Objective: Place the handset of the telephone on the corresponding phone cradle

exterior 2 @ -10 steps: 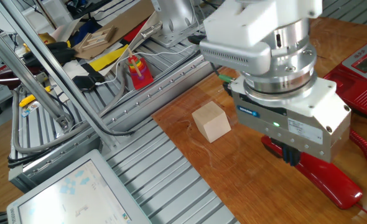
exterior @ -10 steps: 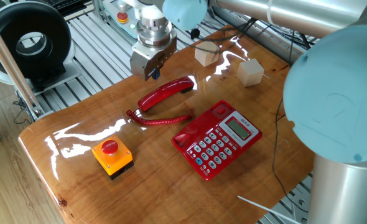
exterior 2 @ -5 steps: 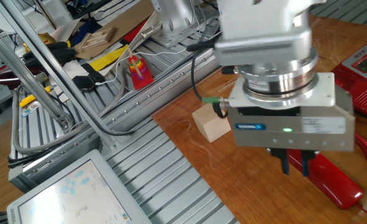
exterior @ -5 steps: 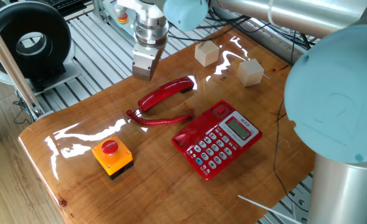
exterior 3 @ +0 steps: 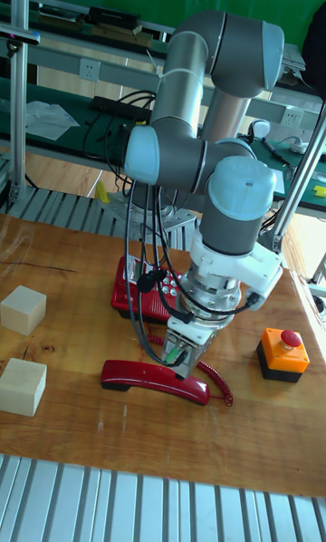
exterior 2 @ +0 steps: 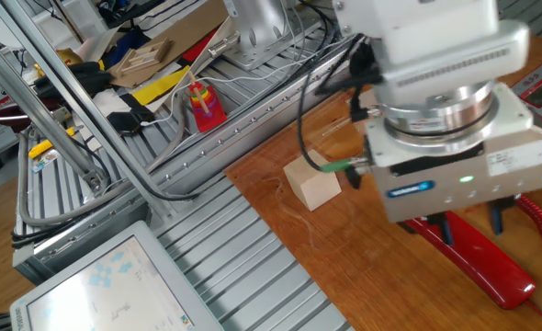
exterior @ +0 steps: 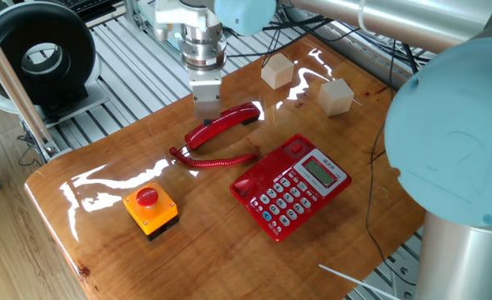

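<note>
So the handset [exterior: 222,124] is lying flat on the wooden table [exterior: 96,192], off its base, stretched out just beside the telephone [exterior: 291,186] on the side away from the keypad, with its coiled cord [exterior: 217,161] snaking through the gap between the two. The phone cradle [exterior: 267,162] runs along the telephone edge that faces the handset, and nothing sits in it. The gripper [exterior 2: 469,223] hangs right over the handset, about mid-length, with its fingers [exterior 2: 446,227] spread; I can't tell if they touch the red bar. Going from the handset: an orange button box [exterior: 150,208] sits well apart past its cord end, toward the near table corner, and two wooden cubes [exterior: 277,71] [exterior: 336,96] sit past the other end, near the far edge. The table edge behind the handset is near, with metal slats [exterior 2: 253,248] beyond it. Bare wood shows around the handset, and the strip between it and the telephone holds just the cord
</note>
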You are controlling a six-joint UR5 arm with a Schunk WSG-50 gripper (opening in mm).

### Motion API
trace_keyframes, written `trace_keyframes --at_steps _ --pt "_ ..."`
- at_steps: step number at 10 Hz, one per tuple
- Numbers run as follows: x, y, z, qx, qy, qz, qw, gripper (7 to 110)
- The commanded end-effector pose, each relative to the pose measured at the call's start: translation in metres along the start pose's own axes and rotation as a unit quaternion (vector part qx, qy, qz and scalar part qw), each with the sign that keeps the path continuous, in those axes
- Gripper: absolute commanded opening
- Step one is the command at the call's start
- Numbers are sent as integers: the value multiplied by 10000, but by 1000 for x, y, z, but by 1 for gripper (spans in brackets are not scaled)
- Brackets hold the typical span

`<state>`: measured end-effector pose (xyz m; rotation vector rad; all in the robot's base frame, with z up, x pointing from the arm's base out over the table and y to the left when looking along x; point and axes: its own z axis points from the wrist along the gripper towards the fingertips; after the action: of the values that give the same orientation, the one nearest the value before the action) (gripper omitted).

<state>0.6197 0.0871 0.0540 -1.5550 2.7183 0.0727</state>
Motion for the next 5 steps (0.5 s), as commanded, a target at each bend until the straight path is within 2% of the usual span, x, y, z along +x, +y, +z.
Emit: trace_keyframes --at_steps 1,3,4,5 --pt "3 8 0 -105 37 -760 9970 66" --pt "-9 2 -7 -61 -270 -1038 9942 66" --pt "-6 -7 -14 32 -218 -1127 9934 66" --pt "0 -18 -22 173 -91 -1294 9914 88"
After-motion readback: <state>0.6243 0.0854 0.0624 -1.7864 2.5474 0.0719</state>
